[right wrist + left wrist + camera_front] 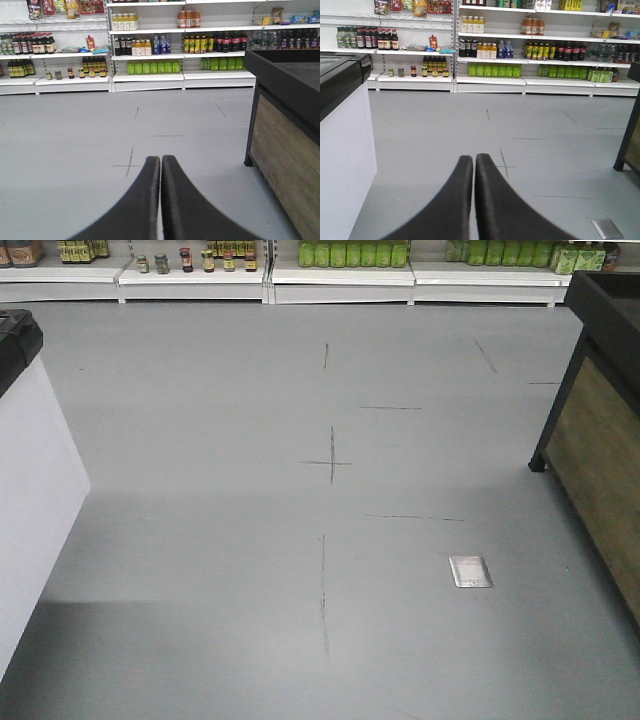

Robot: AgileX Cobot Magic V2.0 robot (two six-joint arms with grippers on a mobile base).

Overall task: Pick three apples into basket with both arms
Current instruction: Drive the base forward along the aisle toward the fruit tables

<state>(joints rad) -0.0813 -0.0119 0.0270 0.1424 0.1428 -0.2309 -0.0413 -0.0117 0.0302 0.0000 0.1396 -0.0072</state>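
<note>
No apples and no basket show in any view. My left gripper (474,158) is shut with nothing between its two black fingers, which point forward above the grey floor. My right gripper (160,159) is likewise shut and holds nothing, also aimed ahead over the floor. Neither arm appears in the front view.
Grey shop floor (330,540) with a metal floor plate (470,571). A white cabinet with a black top (25,490) stands at the left. A black-framed wooden stand (600,430) stands at the right. Shelves of bottles and jars (490,50) line the far wall.
</note>
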